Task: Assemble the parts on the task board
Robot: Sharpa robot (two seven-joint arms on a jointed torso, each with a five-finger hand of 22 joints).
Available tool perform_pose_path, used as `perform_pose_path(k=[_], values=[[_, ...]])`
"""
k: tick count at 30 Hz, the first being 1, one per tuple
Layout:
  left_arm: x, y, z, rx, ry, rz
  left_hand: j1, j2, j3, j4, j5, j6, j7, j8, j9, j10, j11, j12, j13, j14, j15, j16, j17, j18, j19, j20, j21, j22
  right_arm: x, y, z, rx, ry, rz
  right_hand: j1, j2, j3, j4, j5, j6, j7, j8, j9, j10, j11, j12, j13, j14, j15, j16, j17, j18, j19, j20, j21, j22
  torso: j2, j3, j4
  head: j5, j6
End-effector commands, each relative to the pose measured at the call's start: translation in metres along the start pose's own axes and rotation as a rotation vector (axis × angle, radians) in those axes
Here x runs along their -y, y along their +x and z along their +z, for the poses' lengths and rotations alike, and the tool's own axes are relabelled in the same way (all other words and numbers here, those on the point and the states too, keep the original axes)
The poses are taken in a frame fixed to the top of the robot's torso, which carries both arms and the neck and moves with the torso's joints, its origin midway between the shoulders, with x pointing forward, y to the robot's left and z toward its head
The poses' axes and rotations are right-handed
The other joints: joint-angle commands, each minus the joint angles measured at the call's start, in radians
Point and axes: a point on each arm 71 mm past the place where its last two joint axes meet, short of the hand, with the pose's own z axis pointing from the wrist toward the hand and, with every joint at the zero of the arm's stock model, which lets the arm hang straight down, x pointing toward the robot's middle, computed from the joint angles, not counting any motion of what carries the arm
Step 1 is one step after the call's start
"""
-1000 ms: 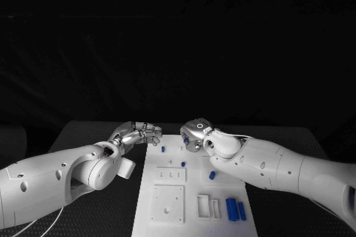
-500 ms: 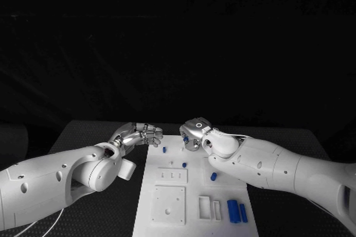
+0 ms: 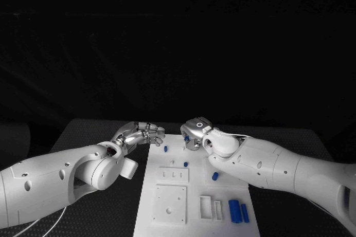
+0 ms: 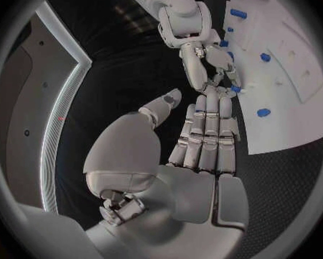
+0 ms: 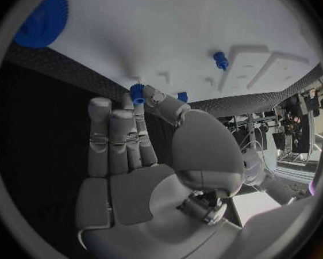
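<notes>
A: The robot's left silver hand (image 3: 139, 133) is sitting at the upper left corner of the white rectangular task board (image 3: 194, 188), near the centre of the head view. What is it holding?

B: Nothing that can be made out. In the left wrist view its fingers (image 4: 207, 133) are lying straight and close together, reaching to the board's edge, with the thumb set apart. It is reading as an open, empty hand.

A: And the right silver hand (image 3: 196, 135)?

B: It is hovering at the board's top edge, just right of the left one in the head view. The right wrist view is showing a small blue toothed part (image 5: 137, 91) right at its fingertips (image 5: 152, 95); the left wrist view is also showing a small blue piece between the thumb and a finger. It is looking like a light pinch, the other fingers extended.

A: Where are the remaining pieces?

B: Small blue peg-shaped parts (image 3: 184, 164) are standing around the middle of the board, and two longer blue cylinders (image 3: 237, 211) are lying at the lower right of the head view.

A: So what is the step calling for?

B: Probably seating that pinched part at the board's far end. The robot would do well to be keeping the part upright, lowering it straight, and letting the left hand be steadying the board's corner. A tilted entry would likely be jamming it.
</notes>
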Motion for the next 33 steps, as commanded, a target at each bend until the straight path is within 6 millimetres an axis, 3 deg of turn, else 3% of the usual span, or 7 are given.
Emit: perform_pose_path(k=[1, 17, 33], values=[[0.0019, 0.0033, 0.0012, -0.018, 0.013, -0.008, -0.012, 0.001, 0.007, -0.001, -0.003, -0.005, 0.002, -0.006, 0.000, 0.000, 0.007, -0.006, -0.001, 0.001, 0.009, -0.005, 0.001, 0.010, -0.009, 0.000, 0.006, 0.023, -0.0015, -0.0002, 0.0008, -0.003, -0.005, -0.014, 0.006, -0.008, 0.008, 0.001, 0.002, 0.008, 0.000, 0.002, 0.001, 0.052, 0.004, -0.002, 0.003, -0.013, -0.016, 0.007, -0.001, 0.053, -0.003, -0.007, 0.007, 0.025, 0.002, -0.0002, -0.0023, 0.002, -0.001], [0.0019, 0.0050, 0.0028, -0.021, 0.013, -0.008, -0.013, 0.001, 0.007, -0.001, -0.004, -0.005, 0.002, -0.006, 0.000, 0.000, 0.007, -0.007, -0.001, 0.002, 0.009, -0.006, 0.003, 0.010, -0.009, 0.001, 0.006, 0.023, -0.0051, -0.0002, 0.0032, -0.009, -0.009, -0.011, 0.003, -0.010, 0.012, 0.002, 0.002, 0.006, 0.001, -0.001, 0.002, 0.051, 0.005, -0.006, 0.004, -0.015, -0.015, 0.007, -0.004, 0.053, -0.008, -0.007, 0.013, 0.024, 0.002, -0.0014, -0.0003, 0.002, -0.008], [0.0017, 0.0049, 0.0032, -0.022, 0.011, -0.008, -0.014, 0.001, 0.007, -0.001, -0.004, -0.005, 0.003, -0.007, 0.000, 0.001, 0.007, -0.008, -0.001, 0.002, 0.009, -0.007, 0.004, 0.010, -0.009, 0.001, 0.007, 0.023, -0.0052, 0.0031, 0.0039, -0.046, -0.007, -0.012, 0.001, -0.012, 0.014, 0.002, 0.002, 0.003, 0.002, -0.004, 0.003, 0.049, 0.006, -0.010, 0.005, -0.017, -0.014, 0.006, -0.007, 0.053, -0.012, -0.007, 0.017, 0.023, 0.004, -0.0008, -0.0029, 0.003, -0.010]])
